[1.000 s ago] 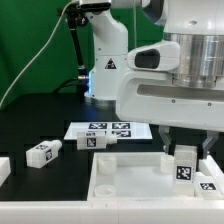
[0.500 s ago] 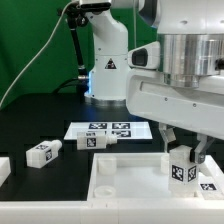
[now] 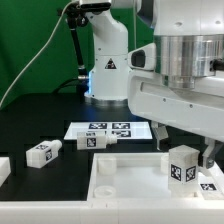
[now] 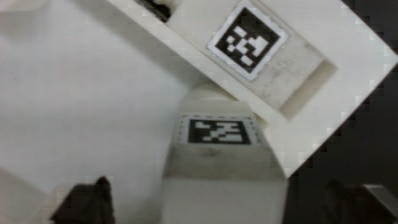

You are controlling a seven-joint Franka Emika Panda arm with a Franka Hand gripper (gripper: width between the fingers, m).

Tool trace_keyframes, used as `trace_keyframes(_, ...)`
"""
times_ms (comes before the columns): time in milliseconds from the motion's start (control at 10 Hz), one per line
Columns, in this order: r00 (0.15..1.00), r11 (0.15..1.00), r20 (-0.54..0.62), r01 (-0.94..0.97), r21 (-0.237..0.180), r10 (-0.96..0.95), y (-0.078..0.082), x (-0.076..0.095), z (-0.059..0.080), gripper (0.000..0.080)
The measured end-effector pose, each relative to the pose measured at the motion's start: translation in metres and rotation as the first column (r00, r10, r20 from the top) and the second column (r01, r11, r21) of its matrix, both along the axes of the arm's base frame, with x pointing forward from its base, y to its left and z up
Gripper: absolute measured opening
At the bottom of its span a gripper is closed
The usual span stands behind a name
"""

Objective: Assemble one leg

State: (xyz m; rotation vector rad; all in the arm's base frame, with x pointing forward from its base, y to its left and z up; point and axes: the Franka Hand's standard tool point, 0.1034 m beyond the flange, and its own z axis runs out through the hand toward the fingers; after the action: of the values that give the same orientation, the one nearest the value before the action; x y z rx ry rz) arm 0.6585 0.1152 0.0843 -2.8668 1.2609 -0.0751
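One leg [image 3: 183,166], a stubby white block with a black-and-white tag, stands at the right end of the large white tray-like piece [image 3: 120,180]. My gripper [image 3: 186,145] straddles the leg from above. One finger [image 3: 162,135] and the other [image 3: 210,153] stand a little off its sides, so the jaws are open around it. In the wrist view the leg [image 4: 222,165] lies between the dark fingers [image 4: 84,202], with a gap on each side. Another leg's tag [image 4: 249,40] shows beyond it.
Two more legs [image 3: 42,153] [image 3: 97,141] lie on the black table at the exterior view's left, and a plain white wall piece is at the left edge. The marker board [image 3: 110,128] lies behind them. The robot's base [image 3: 105,60] stands at the back.
The leg has turned about its upright axis and now shows two faces. The fingers look further apart than before, and the gripper has stayed over the tray piece's right end.
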Motion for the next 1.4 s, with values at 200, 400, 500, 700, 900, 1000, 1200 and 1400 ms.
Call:
trace_keyframes(200, 0.97, 0.968, -0.013, -0.243, -0.064, 0.243, 0.006, 0.0, 0.002, 0.0642)
trace_keyframes(400, 0.935, 0.933, -0.021, -0.354, -0.068, 0.354, 0.002, 0.0, 0.001, 0.0648)
trace_keyframes(500, 0.916, 0.914, -0.025, -0.4, -0.069, 0.4, 0.002, 0.0, 0.001, 0.0649)
trace_keyframes(700, 0.814, 0.81, -0.043, -0.582, -0.072, 0.58, -0.001, 0.001, 0.001, 0.0649)
trace_keyframes(900, 0.663, 0.659, -0.063, -0.749, -0.072, 0.746, -0.003, 0.001, 0.001, 0.0649)
trace_keyframes(1000, 0.565, 0.561, -0.071, -0.825, -0.071, 0.822, -0.004, 0.002, 0.002, 0.0649)
trace_keyframes(1200, 0.433, 0.429, -0.083, -0.901, -0.066, 0.897, -0.003, 0.002, 0.002, 0.0649)
trace_keyframes(1400, 0.324, 0.32, -0.093, -0.945, -0.062, 0.941, -0.003, 0.002, 0.002, 0.0649)
